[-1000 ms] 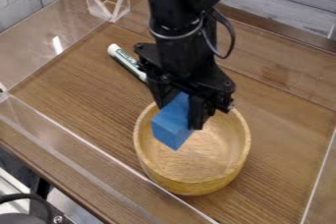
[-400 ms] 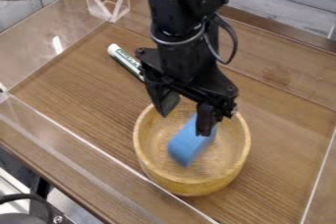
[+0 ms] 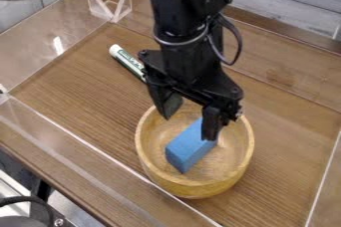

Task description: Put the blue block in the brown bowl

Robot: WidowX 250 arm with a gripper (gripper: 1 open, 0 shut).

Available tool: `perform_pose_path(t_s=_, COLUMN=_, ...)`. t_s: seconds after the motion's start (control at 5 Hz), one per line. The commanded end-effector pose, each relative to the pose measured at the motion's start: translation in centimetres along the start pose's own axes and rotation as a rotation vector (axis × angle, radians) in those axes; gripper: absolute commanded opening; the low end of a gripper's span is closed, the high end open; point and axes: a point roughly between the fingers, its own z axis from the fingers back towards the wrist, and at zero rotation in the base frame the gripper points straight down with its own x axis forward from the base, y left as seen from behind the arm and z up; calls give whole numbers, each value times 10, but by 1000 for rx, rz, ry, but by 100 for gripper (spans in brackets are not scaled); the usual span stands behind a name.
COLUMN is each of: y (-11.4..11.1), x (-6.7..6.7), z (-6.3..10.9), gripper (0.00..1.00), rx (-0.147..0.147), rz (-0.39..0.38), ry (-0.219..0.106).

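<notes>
The blue block lies inside the brown bowl, resting tilted on the bowl's floor. My black gripper hangs pointing down just above the bowl, jaws spread open and empty. One fingertip stands right beside the block's upper end, the other finger is clear of it to the left. The block sits free of both fingers.
A white marker with a green label lies on the wooden table behind the arm, partly hidden by it. Clear acrylic walls ring the table. A clear stand sits at the back left.
The jaws opened and the blue block dropped from between the fingers down into the bowl, where it settled. The arm itself moved down a little.
</notes>
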Motion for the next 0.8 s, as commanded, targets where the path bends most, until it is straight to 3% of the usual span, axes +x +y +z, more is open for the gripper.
perform_pose_path(t_s=0.0, y=1, x=13, z=14, gripper=100, rx=-14, rz=13, ry=-60)
perform_pose_path(t_s=0.6, y=6, x=19, z=18, gripper=100, rx=-28, rz=35, ry=-71)
